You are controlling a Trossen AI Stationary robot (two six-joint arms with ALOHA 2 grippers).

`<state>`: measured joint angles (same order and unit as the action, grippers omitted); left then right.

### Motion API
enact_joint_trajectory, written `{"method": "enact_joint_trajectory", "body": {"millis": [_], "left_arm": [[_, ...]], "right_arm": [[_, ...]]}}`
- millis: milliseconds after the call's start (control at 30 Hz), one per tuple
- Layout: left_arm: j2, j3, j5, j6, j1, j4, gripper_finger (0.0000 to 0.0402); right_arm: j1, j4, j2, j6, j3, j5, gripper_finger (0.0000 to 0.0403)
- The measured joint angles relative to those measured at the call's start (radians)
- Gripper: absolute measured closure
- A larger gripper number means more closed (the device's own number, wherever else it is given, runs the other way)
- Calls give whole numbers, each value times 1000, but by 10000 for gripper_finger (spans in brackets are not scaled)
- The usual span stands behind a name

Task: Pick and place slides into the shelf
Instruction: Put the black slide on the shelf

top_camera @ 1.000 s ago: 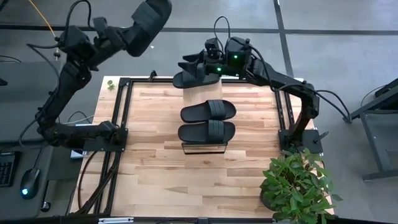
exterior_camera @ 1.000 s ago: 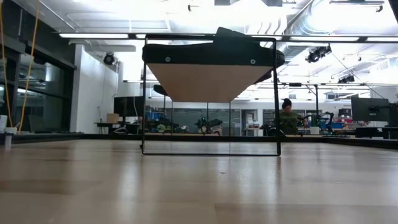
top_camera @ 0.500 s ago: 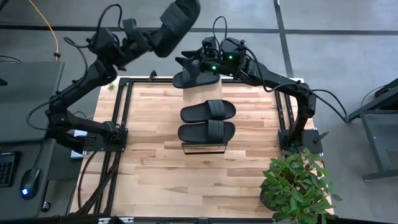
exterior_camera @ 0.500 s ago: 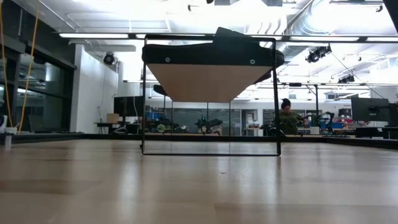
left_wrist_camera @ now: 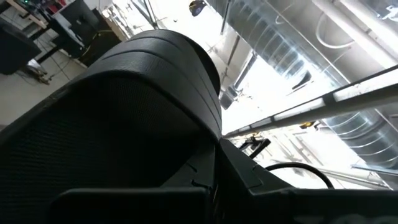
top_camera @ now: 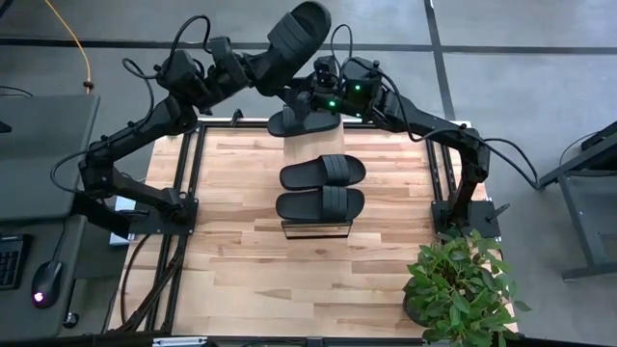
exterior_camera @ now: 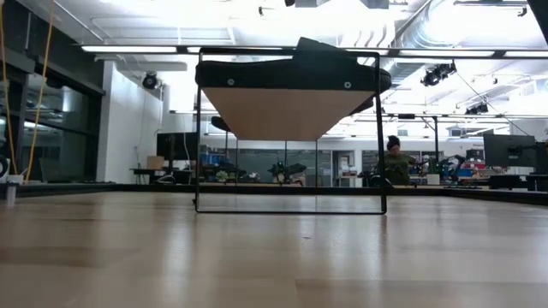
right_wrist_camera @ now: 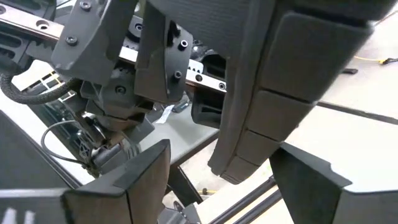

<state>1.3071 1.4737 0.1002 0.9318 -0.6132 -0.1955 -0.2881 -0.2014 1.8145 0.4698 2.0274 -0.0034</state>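
Note:
My left gripper (top_camera: pixel 253 69) is shut on one black slide (top_camera: pixel 297 31), raised above the table's far edge. The slide's lower end (right_wrist_camera: pixel 233 163) stands between the fingers of my open right gripper (top_camera: pixel 308 96); whether they touch it I cannot tell. Two slides (top_camera: pixel 323 172) (top_camera: pixel 321 203) lie side by side, soles down, on the shelf's wood top (exterior_camera: pixel 289 111). A third slide (top_camera: pixel 292 121) lies beyond them at the far edge, below my right gripper. My left gripper pinches the raised slide partway along its side, by the strap, coming from the table's left and slanting upward. The slide is lifted clear and sticks out up and to the right beyond the fingers. In the left wrist view the strap's edge meets the closed fingertips.
A potted plant (top_camera: pixel 463 284) stands at the near right corner. The table's black frame rails (top_camera: pixel 183 183) run along its left side. A desk with a mouse (top_camera: pixel 40 297) lies left of the table. A person (exterior_camera: pixel 394 162) sits far back in the room.
My left gripper has swung along the far edge toward the table's right with the slide, tipping it upward, until the slide's end reached my right gripper. My right gripper has stayed open and in place. The slides on the shelf have not moved.

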Motion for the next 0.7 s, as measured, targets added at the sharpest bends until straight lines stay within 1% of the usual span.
{"method": "enact_joint_trajectory", "body": {"millis": [367, 467, 567, 700], "left_arm": [[0, 0, 56, 21, 2, -33, 401], [0, 0, 62, 27, 8, -32, 401], [0, 0, 61, 24, 20, -31, 402], [0, 0, 79, 24, 21, -25, 401]], "right_arm": [[-2, 34, 33, 2, 0, 3, 142], [-2, 44, 47, 2, 0, 4, 149], [-4, 38, 51, 1, 0, 10, 170], [-6, 28, 49, 0, 0, 34, 221]]}}
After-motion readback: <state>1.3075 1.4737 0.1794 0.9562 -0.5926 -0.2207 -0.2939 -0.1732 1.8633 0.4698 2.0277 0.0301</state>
